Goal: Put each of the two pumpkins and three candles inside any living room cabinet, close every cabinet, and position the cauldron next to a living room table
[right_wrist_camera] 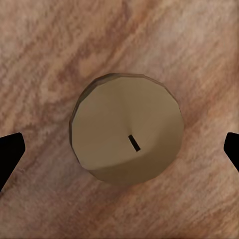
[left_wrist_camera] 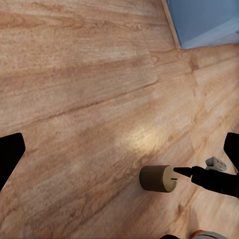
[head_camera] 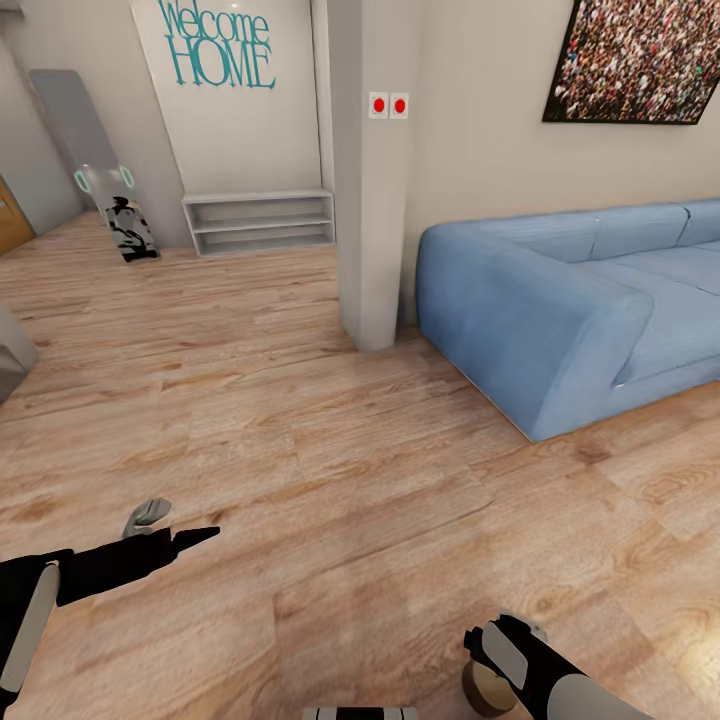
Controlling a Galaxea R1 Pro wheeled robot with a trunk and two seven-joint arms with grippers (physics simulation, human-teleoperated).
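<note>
A home living room: blue sofa (head_camera: 590, 300), "Welcome HOME" lettering (head_camera: 215, 45), wood floor (head_camera: 330, 480).

1. Mostly wood plank floor (left_wrist_camera: 84, 89) here, with a bright glare patch on it.
2. A stubby tan candle (left_wrist_camera: 158, 178) with a dark wick stands on the floor.
3. The other arm's black gripper (left_wrist_camera: 185, 172) pokes in, its tip right at the candle's top.
4. Blue sofa (left_wrist_camera: 204, 20) fills one corner.
5. Dark fingertips (left_wrist_camera: 9, 154) sit at both side edges, wide apart.

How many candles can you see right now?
1. A tan candle stands upright on the wooden floor, directly below the open right gripper, near the robot's base, in front of the blue sofa. The others may be out of frame.
</note>
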